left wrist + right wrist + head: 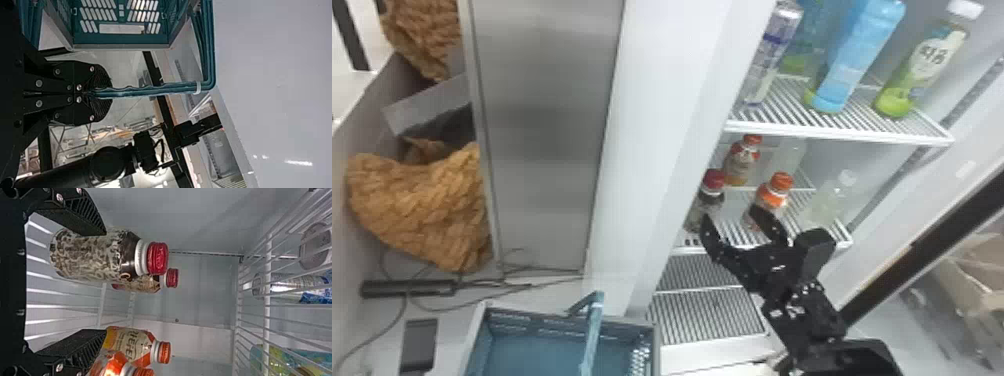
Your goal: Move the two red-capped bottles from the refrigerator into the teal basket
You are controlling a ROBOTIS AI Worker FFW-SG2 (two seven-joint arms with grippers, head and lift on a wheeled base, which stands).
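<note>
In the head view my right gripper [735, 220] stands open at the front of the refrigerator's lower shelf, near a dark-labelled red-capped bottle [710, 196]. In the right wrist view the right gripper [104, 282] has its fingers spread, one beside the near red-capped bottle [90, 255], the other near the orange-capped bottles. A second red-capped bottle [145, 284] stands behind, partly hidden by the first. The teal basket [532, 352] is at the bottom of the head view. In the left wrist view my left gripper [102, 93] is shut on the handle of the basket [121, 38].
Orange-capped bottles [773, 196] stand to the right of the near red-capped one, and a clear bottle [829, 197] farther right. The upper wire shelf [837, 134] holds a can and taller bottles. The refrigerator's white side wall [652, 125] rises left of the shelves.
</note>
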